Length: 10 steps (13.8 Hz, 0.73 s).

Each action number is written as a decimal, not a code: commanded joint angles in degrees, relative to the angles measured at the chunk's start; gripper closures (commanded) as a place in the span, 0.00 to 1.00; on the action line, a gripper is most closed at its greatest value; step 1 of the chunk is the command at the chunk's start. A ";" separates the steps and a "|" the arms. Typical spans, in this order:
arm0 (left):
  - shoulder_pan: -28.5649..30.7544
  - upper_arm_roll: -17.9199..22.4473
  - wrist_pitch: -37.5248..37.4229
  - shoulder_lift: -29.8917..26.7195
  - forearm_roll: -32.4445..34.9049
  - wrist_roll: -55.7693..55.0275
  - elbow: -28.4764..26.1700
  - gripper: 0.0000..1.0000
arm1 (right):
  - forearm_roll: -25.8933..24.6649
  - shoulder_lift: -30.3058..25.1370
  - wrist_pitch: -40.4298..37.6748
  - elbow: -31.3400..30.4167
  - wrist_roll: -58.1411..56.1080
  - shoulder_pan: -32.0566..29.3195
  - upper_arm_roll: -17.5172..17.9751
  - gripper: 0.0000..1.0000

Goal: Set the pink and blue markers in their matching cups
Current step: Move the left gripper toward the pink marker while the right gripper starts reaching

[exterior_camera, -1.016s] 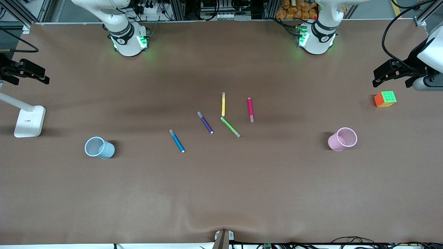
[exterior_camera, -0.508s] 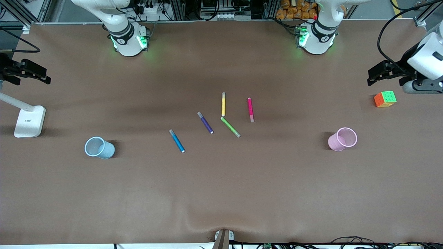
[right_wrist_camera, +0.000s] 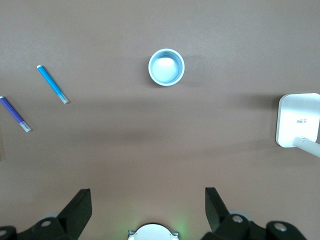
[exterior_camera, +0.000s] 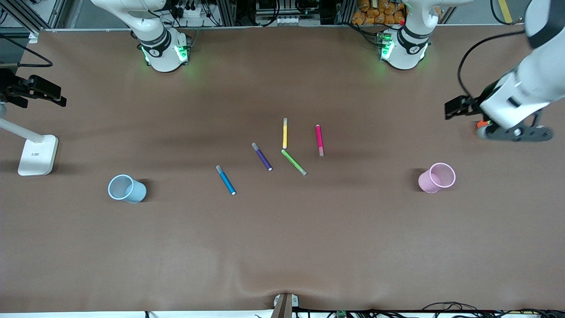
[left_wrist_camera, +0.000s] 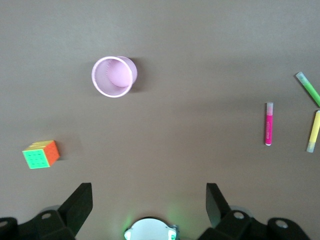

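Observation:
The pink marker [exterior_camera: 319, 139] lies mid-table, beside the yellow and green pens. The blue marker [exterior_camera: 225, 179] lies nearer the front camera, toward the right arm's end. The pink cup [exterior_camera: 437, 177] stands upright toward the left arm's end, the blue cup [exterior_camera: 126, 188] toward the right arm's end. My left gripper [exterior_camera: 455, 108] is open and empty, up in the air near the cube; its wrist view shows its jaws wide apart [left_wrist_camera: 149, 200], the pink cup [left_wrist_camera: 114, 76] and the pink marker [left_wrist_camera: 269, 124]. My right gripper [exterior_camera: 53, 95] is open and empty [right_wrist_camera: 148, 202] above the lamp; its wrist view shows the blue cup [right_wrist_camera: 166, 67] and the blue marker [right_wrist_camera: 52, 84].
A purple pen [exterior_camera: 261, 156], a green pen [exterior_camera: 294, 162] and a yellow pen [exterior_camera: 285, 133] lie mid-table. A white lamp base [exterior_camera: 38, 154] stands at the right arm's end. A coloured cube [left_wrist_camera: 41, 154] sits at the left arm's end, mostly hidden under the left arm in the front view.
My left arm has swung in from the table's end toward the middle and now covers the cube in the front view. The right gripper has barely moved. Markers and cups are unmoved.

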 commanded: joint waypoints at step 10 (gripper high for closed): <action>-10.39 -0.54 7.99 12.05 0.13 -19.28 0.93 0.00 | -0.06 0.24 -0.07 -0.20 0.24 -0.85 0.80 0.00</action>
